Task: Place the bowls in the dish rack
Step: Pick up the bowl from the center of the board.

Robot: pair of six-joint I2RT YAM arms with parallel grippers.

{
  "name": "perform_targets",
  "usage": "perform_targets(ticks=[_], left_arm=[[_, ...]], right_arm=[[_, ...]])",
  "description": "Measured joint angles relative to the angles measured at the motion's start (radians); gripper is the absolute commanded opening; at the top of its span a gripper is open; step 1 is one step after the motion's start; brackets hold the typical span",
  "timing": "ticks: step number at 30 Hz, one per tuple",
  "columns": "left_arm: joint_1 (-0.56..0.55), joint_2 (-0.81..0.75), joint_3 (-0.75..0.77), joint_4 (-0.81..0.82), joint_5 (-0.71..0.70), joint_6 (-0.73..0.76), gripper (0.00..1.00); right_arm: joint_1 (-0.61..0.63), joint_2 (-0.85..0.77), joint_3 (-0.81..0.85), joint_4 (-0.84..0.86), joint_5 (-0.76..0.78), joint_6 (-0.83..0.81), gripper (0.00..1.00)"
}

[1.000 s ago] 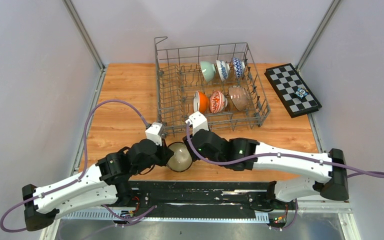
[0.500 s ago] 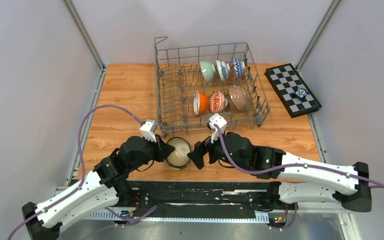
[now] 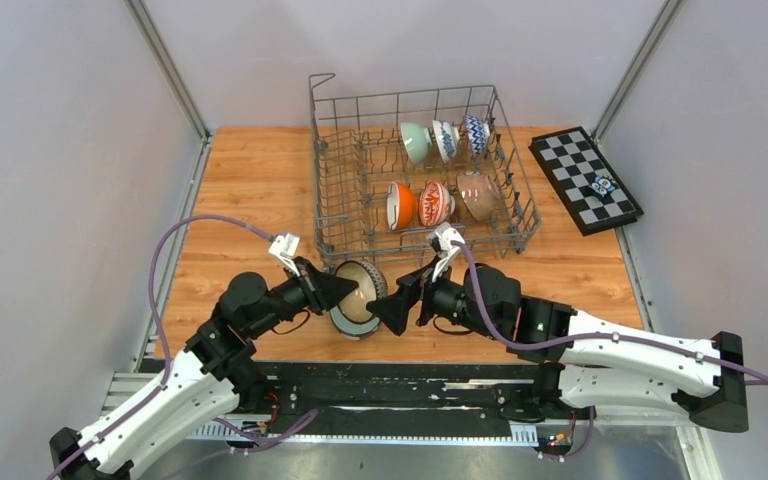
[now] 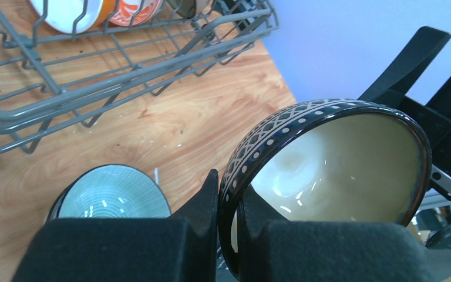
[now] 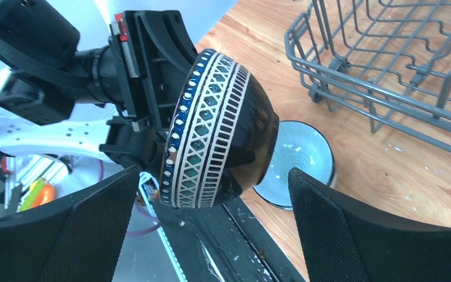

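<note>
A wooden table (image 3: 250,190) is shown from above. A grey wire dish rack (image 3: 345,190) is set at upper centre, and six bowls (image 3: 435,203) are stood on edge in its right half. At lower centre, the right gripper (image 3: 392,302) is spread wide on either side of a dark-rimmed beige bowl (image 3: 358,298) (lattice-patterned outside). That bowl is held tilted above the table, its rim pinched by the left gripper (image 3: 338,290). A pale blue bowl (image 4: 113,192) is seen on the table below it.

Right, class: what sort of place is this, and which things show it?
Likely a robot lab test cell: plain grey walls enclose a wooden table, with left arm and right arm bolted at its near edge.
</note>
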Motion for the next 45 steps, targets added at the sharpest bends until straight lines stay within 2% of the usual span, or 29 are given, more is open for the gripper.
perform_targets(ticks=[16, 38, 45], left_arm=[[0.023, -0.047, -0.016, 0.126, 0.03, -0.086, 0.0], [0.027, -0.062, -0.037, 0.17, 0.008, -0.121, 0.0], [0.027, -0.072, -0.051, 0.189, -0.006, -0.126, 0.0]], right_arm=[[0.0, 0.033, -0.017, 0.159, -0.065, 0.061, 0.96], [-0.001, 0.057, -0.017, 0.217, -0.119, 0.063, 0.83], [-0.005, 0.069, -0.016, 0.235, -0.114, 0.064, 0.83]])
